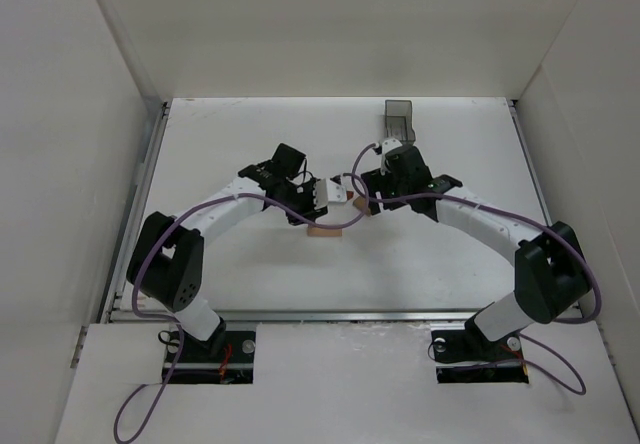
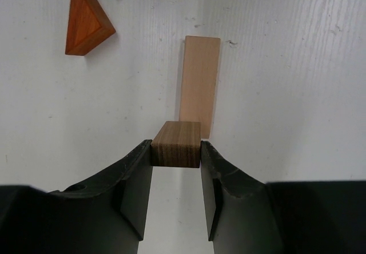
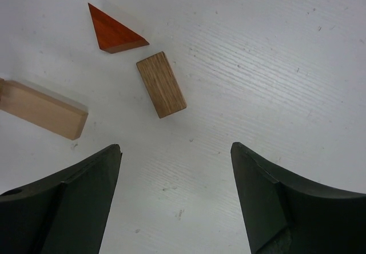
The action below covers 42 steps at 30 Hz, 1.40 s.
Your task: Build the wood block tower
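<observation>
Nothing is stacked yet: a brown block (image 2: 176,142) is pinched by the left gripper (image 2: 176,154) at the flat pale plank (image 2: 199,85) end, while the second brown block (image 3: 161,84) and orange triangle (image 3: 114,31) are left loose by the spread right gripper (image 3: 174,202).

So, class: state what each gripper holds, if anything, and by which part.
Left gripper pinches a brown block by its two opposite sides, at the fingertips. Right gripper holds nothing.

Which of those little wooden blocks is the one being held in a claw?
The short dark-brown block, pinched in the left claw. The long pale block, the orange triangle and a second brown block all lie loose on the table.
</observation>
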{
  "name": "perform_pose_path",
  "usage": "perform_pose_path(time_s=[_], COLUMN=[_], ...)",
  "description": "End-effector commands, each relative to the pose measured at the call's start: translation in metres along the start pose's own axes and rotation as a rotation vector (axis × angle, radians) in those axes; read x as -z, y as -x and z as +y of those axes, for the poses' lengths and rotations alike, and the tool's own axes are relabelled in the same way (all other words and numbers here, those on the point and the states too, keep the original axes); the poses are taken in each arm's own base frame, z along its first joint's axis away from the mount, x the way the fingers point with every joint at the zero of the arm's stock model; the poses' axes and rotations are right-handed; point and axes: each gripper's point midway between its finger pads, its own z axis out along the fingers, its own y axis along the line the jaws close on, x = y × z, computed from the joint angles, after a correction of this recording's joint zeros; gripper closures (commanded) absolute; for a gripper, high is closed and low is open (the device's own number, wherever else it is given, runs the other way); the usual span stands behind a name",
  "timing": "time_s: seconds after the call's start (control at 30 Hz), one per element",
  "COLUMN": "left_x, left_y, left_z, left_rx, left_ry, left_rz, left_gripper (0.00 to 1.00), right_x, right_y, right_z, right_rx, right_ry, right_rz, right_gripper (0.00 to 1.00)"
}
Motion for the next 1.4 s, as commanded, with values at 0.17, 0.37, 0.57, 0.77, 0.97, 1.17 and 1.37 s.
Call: perform_pose_path(time_s=[0.17,0.37,0.57,0.77,0.97,1.17,1.37], left_x=[-0.003,-0.004,-0.005,-0.008,-0.008,-0.012,-0.011], left_y=[-0.007,-0.010,-0.012,-0.011,-0.010,-0.010,0.000], left_z=[-0.015,-0.017,-0.020,-0.026,-0.024,-0.028,-0.021], left_rx=[-0.066,-0.082,-0.088,-0.091,-0.086,-0.089,-0.093], left_ry=[-0.040,-0.047,-0.059,-0.078,-0.071,-0.083,-0.055], left_rz=[0.023,0.028,0.025,0.020,0.015,0.019,0.003], left_gripper=[0.91,0.91,0.91,0.91,0.90,0.90,0.90], right_x=[0.009,0.009,0.009,0.006,0.006,0.006,0.004], right_y=[0.023,0.023,0.023,0.020,0.020,0.020,0.018], right_z=[0.003,0.005,0.005,0.005,0.005,0.005,0.005], right_rx=[-0.031,-0.030,-0.030,-0.030,-0.030,-0.030,-0.029], right_ry=[0.018,0.027,0.027,0.026,0.026,0.026,0.025], right_rz=[-0.090,-0.088,-0.088,-0.079,-0.079,-0.079,-0.070], right_gripper=[0.17,0.17,0.17,0.17,0.17,0.17,0.17])
